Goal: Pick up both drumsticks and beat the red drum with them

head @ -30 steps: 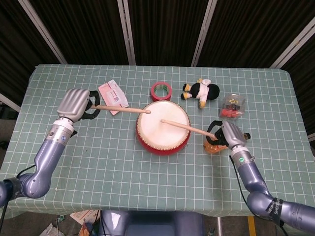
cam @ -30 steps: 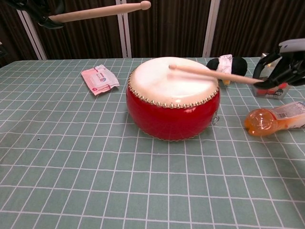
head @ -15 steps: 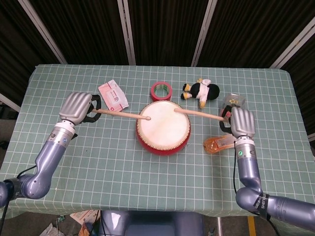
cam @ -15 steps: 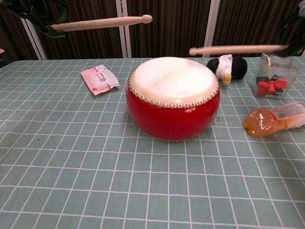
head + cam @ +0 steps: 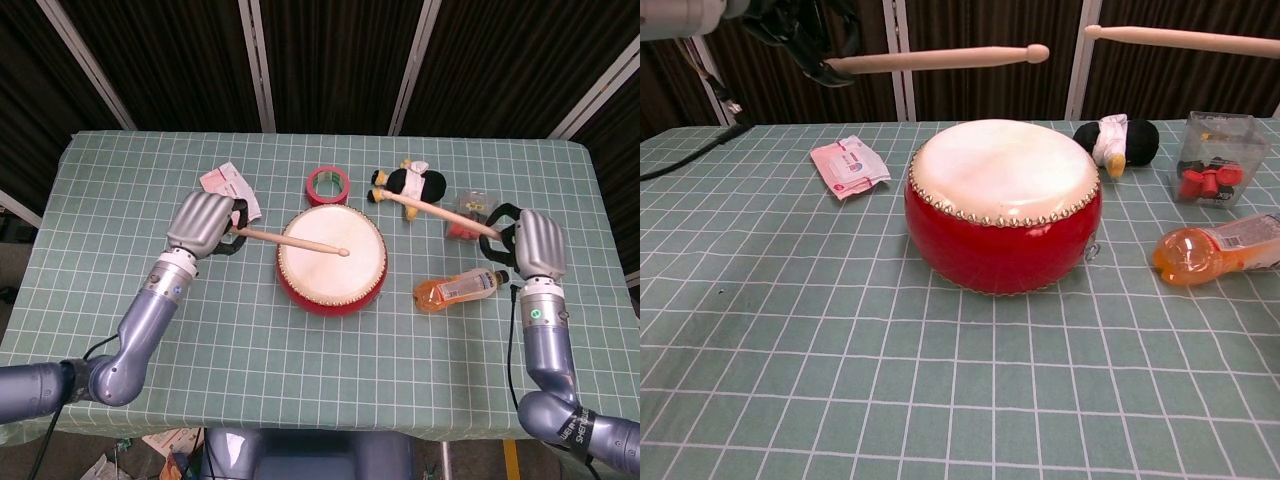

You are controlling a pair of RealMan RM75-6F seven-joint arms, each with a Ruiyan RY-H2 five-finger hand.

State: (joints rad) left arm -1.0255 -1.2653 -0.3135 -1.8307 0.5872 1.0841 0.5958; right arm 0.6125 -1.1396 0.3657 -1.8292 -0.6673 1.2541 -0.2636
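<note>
The red drum (image 5: 331,262) (image 5: 1002,206) with its cream skin sits mid-table. My left hand (image 5: 204,223) (image 5: 800,30) grips one wooden drumstick (image 5: 292,240) (image 5: 940,59) whose tip hangs above the drumhead without touching it. My right hand (image 5: 535,244) grips the other drumstick (image 5: 438,212) (image 5: 1185,38), raised high to the right of the drum, its tip over the plush toy. In the chest view the right hand is out of frame.
An orange bottle (image 5: 456,289) (image 5: 1220,250) lies right of the drum. A black-and-white plush toy (image 5: 408,185) (image 5: 1116,139), a clear box of red pieces (image 5: 468,216) (image 5: 1220,158), a red tape roll (image 5: 327,185) and a pink packet (image 5: 229,186) (image 5: 848,165) lie behind.
My left hand moved right, carrying its stick's tip over the drumhead. My right hand moved right and lifted its stick off the drum, up and away.
</note>
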